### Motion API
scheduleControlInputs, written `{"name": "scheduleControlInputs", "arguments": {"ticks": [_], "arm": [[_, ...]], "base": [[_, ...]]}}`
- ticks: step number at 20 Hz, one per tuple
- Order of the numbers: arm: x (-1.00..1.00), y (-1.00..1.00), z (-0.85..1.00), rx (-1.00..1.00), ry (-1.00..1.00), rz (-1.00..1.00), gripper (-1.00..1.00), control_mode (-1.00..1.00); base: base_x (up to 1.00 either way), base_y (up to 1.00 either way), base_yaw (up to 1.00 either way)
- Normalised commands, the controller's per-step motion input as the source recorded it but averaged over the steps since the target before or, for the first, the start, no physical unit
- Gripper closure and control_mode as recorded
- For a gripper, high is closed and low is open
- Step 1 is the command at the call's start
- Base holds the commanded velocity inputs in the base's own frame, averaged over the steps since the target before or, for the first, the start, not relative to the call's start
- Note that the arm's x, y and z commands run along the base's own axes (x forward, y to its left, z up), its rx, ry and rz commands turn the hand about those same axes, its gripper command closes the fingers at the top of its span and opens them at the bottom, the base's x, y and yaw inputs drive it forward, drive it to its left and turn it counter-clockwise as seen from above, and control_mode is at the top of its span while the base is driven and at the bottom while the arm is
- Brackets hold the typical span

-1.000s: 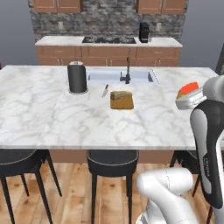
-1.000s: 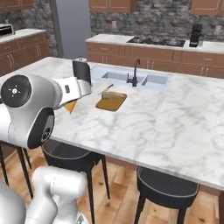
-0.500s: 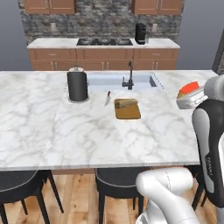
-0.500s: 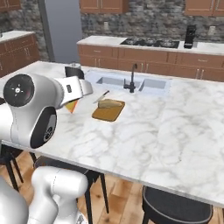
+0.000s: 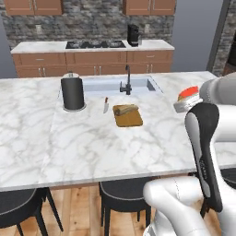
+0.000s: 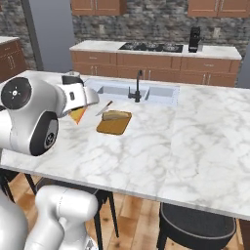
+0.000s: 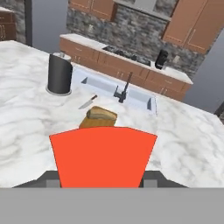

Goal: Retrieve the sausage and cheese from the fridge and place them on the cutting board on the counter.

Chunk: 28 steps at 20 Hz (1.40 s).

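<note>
Cheese carried toward the island board

Base travel accounts for the change: both base views have slid along the counter (image 5: 87, 147), so the things on it sit differently in frame though none has itself moved.

From the left stand a black canister (image 5: 73, 93), a small knife (image 5: 105, 105), then the cutting board (image 5: 128, 118) with a pale tan loaf (image 5: 125, 109) across its far end. At the right, the gripper (image 5: 185, 100) hangs above the counter's edge, well apart from the board, its jaws closed on the cheese (image 5: 188, 93).

The arm is folded close to the body, hand level and facing the board. Delivery looks near; the reach out remains.
</note>
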Motion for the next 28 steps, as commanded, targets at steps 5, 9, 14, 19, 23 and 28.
{"name": "scheduleControlInputs", "arguments": {"ticks": [5, 9, 14, 19, 23, 28], "arm": [[0.94, 0.63, -0.33, -0.03, 0.16, -0.14, 1.00, -1.00], [1.00, 0.34, -0.31, -0.04, 0.29, 0.01, 1.00, -1.00], [1.00, 0.06, -0.49, 0.00, 0.35, 0.16, 1.00, -1.00], [1.00, -0.04, -0.53, 0.00, 0.37, 0.18, 1.00, -1.00], [1.00, -0.27, -0.49, 0.00, 0.22, 0.11, 1.00, -1.00], [1.00, -0.43, -0.53, 0.00, 0.14, 0.02, 1.00, -1.00]], "base": [[0.00, 0.00, 0.00], [0.00, 0.00, 0.00], [0.00, 0.00, 0.00], [0.00, 0.00, 0.00], [0.00, 0.00, 0.00], [0.00, 0.00, 0.00]]}}
